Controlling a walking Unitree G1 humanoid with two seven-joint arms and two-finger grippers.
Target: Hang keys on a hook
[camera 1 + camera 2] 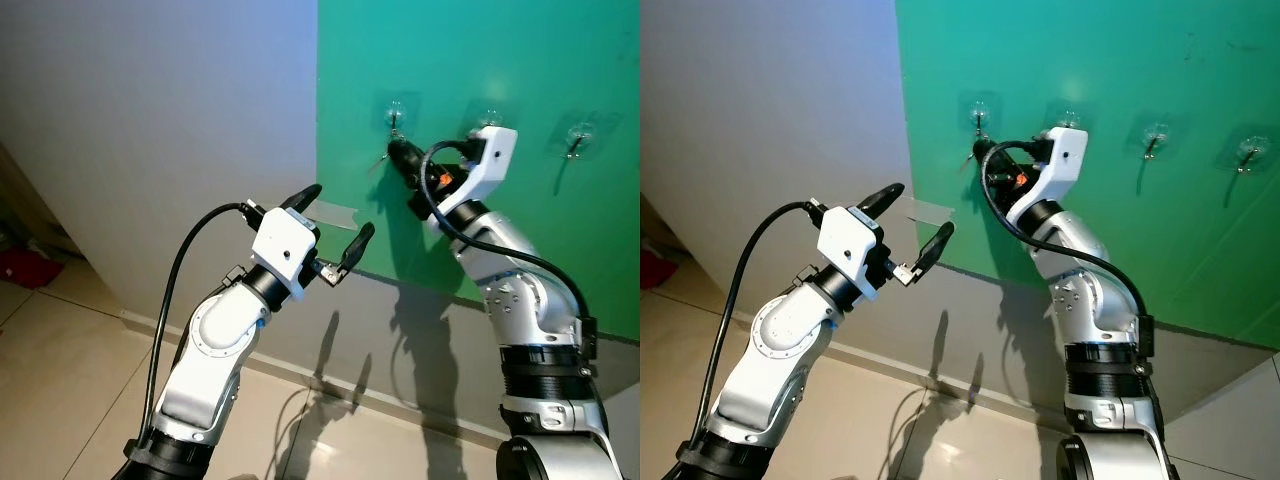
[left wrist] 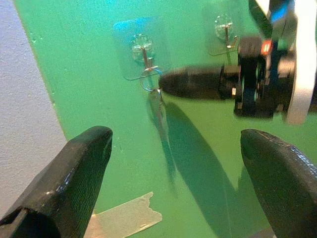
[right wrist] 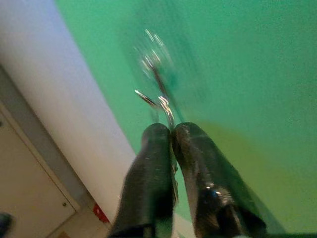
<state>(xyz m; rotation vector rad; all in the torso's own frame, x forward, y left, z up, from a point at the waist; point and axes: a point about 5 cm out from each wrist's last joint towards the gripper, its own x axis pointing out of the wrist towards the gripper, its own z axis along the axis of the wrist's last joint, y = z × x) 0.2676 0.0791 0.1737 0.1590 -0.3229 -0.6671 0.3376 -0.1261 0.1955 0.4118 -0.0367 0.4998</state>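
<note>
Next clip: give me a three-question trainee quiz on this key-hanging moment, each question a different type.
1. True or false: the left tool is shut on the keys.
2. Which tool is at the leftmost hook on the green board? A) left B) right C) both
3. Fill in: the right tool is ____ on the key ring.

Key:
1. False; its fingers are spread open, holding nothing.
2. B
3. Shut; the ring is at the hook, and whether it has caught is unclear.

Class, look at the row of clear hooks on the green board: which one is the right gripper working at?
The leftmost hook, nearest the board's left edge. The right gripper holds the keys against it; the others hang bare.
</note>
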